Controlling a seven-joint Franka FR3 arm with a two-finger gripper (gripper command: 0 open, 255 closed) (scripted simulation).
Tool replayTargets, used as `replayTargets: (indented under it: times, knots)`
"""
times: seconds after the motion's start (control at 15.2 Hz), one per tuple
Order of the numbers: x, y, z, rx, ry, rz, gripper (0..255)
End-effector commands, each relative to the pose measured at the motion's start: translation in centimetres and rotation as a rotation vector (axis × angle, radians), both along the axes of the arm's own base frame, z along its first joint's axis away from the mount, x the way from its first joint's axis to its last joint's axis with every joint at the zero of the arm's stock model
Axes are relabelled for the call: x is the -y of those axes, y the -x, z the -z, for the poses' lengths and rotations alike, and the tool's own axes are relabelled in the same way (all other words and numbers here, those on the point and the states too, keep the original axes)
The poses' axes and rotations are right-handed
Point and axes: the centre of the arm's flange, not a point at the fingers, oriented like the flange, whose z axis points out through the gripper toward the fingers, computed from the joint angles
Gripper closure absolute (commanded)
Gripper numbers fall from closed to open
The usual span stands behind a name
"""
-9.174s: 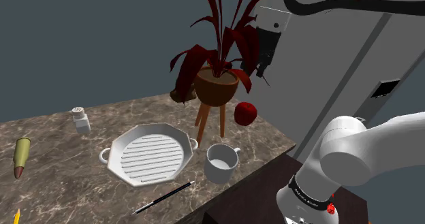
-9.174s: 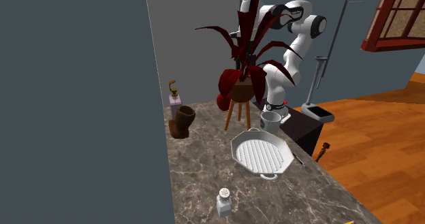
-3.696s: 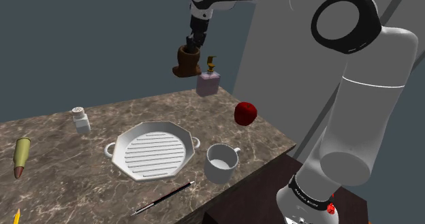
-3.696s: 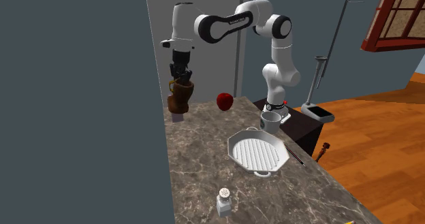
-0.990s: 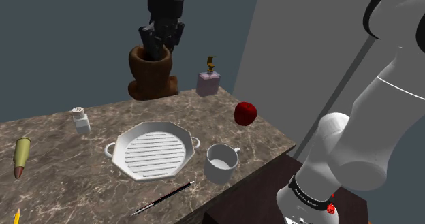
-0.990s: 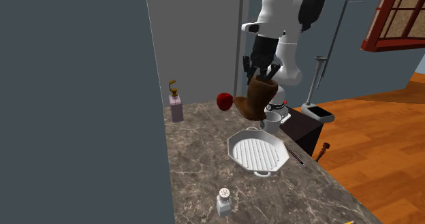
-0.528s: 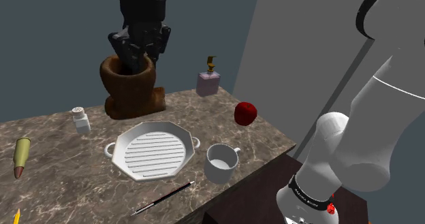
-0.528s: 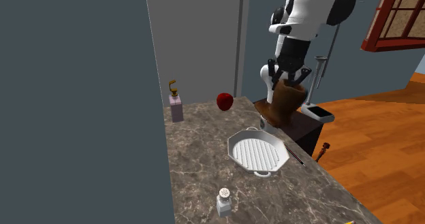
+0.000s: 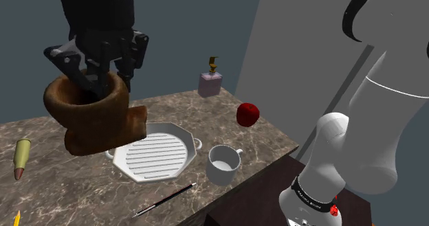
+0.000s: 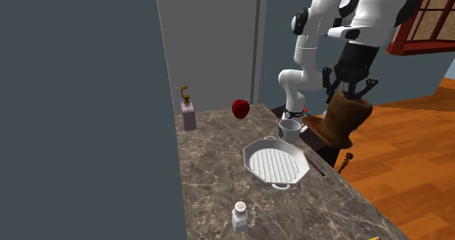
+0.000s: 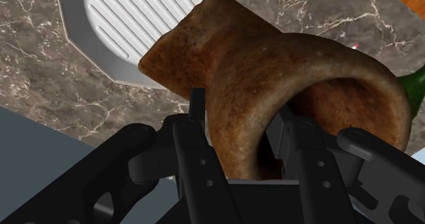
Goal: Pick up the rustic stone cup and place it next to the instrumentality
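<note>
Nearest to the shoulder camera hangs the brown stone cup (image 9: 93, 118), carried high in the air above the counter (image 9: 62, 190). The black gripper (image 9: 103, 80) pinches one wall of its rim, and the wrist view shows one finger inside the mouth and the other outside. In that view the cup is over the edge of the white grill pan (image 9: 152, 156) and the marble beside it. On the front part of the counter lie a dark pen (image 9: 165, 199) and a greenish cartridge (image 9: 22, 157). A white mug (image 9: 223, 164) stands just beside the pan. Farther back there are a red apple (image 9: 248, 113) and a soap bottle (image 9: 210, 80) near the wall. I cannot say surely which of these is the "instrumentality", so the first danger is to lower the cup next to a wrong thing. The second danger is the grip. Only one side of a cup that looks heavy is held, so it may turn or slide out between the fingers if the arm moves fast. From this height it would fall on the marble beside the pan. Also, the wide foot of the cup could push the cartridge or the pen during the descent, and these would probably roll away.
</note>
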Motion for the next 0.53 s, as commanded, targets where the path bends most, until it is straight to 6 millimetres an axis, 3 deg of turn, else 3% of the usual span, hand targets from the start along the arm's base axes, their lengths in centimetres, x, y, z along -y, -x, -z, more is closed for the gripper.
replayTargets:
  times: [0.0, 0.26, 0.46]
  knots:
    - [-2.4, 1.3, 0.1, 0.001, -0.001, 0.002, 255]
    - [-6.9, 3.6, 0.0, 0.001, -0.001, 0.002, 255]
    - [-6.9, 3.6, 1.6, 0.001, -0.001, 0.002, 255]
